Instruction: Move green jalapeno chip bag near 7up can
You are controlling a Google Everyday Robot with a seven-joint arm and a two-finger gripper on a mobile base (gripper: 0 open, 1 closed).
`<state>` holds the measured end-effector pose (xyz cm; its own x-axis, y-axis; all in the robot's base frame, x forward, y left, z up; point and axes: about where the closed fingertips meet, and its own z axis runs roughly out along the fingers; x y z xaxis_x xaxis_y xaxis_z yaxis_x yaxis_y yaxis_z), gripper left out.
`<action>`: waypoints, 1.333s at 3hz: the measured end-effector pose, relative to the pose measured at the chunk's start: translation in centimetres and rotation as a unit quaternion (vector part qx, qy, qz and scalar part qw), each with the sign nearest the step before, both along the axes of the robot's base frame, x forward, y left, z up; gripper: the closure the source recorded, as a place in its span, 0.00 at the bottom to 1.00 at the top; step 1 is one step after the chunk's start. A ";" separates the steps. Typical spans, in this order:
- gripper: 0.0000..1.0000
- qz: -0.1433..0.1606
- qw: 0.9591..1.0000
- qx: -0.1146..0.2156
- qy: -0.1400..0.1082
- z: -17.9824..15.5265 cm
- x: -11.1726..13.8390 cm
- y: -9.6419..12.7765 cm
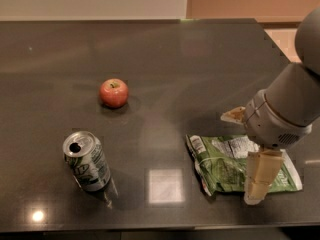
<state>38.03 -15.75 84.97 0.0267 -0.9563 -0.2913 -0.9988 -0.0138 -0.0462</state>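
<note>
The green jalapeno chip bag (225,166) lies flat on the dark table at the front right, its white label panel facing up. The 7up can (87,161) stands slightly tilted at the front left, well apart from the bag. My gripper (247,151) is low over the right part of the bag and is open. One beige finger (261,176) reaches across the bag's front edge and hides part of it. The other fingertip (233,115) shows just behind the bag's far edge.
A red apple (114,93) sits on the dark glossy table (200,69), behind the can and to its right. The table's front edge runs just below the can and bag. Its right edge is near my arm.
</note>
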 end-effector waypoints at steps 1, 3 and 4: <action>0.17 -0.017 1.000 -0.009 -0.002 -0.8 0.4 -0.2; 0.64 -0.021 1.000 -0.007 0.001 -1.1 0.1 0.6; 0.87 -0.019 1.000 -0.006 0.007 -0.4 0.1 1.1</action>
